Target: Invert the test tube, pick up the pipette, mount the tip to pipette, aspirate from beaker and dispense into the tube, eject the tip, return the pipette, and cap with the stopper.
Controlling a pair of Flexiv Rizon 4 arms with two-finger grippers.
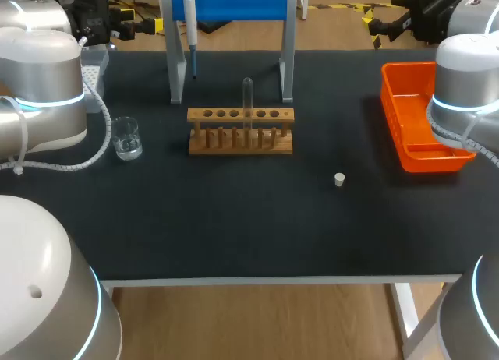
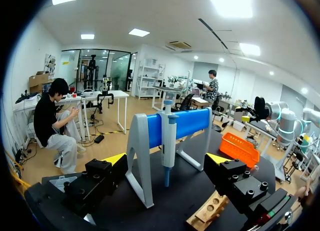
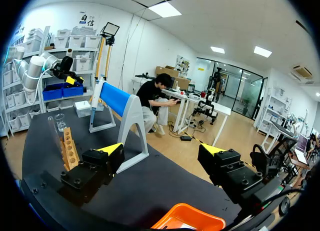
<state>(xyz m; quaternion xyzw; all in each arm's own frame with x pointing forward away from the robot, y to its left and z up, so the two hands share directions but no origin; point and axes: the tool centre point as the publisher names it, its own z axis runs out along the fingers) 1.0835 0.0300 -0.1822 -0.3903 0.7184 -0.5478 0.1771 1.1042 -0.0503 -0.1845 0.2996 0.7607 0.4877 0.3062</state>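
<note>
Test tube [image 1: 248, 101] of clear glass stood upright in a middle hole of the wooden rack [image 1: 240, 132], rising well above the rack's top board; its upper end looked rounded. From the right wrist view the tube [image 3: 52, 129] showed at the middle of the rack [image 3: 70, 152], thin and transparent.

Behind the rack, the pipette [image 1: 189, 25] hung on the stand [image 1: 234, 3], a blue bar on two grey legs, with its shaft pointing down toward the table. In the left wrist view the pipette [image 2: 168, 140] hung straight ahead, in front of the blue bar. A small glass beaker [image 1: 126, 137] holding a little clear liquid sat to the left of the rack, well apart from it. The white stopper [image 1: 339, 179] lay alone on the mat to the rack's right and nearer the front edge. An orange tray [image 1: 415, 122] sat by the right edge, beside the right arm [image 1: 466, 91].

The left gripper [image 2: 167, 160] had its fingers spread wide with nothing held between them, raised to the left of the stand. The right gripper [image 3: 162, 150] was likewise spread wide and held nothing, above the orange tray. The left arm [image 1: 47, 95] stood at the table's left side near the beaker.

The table [image 1: 234, 227] had a flat black top with a pale front edge.
</note>
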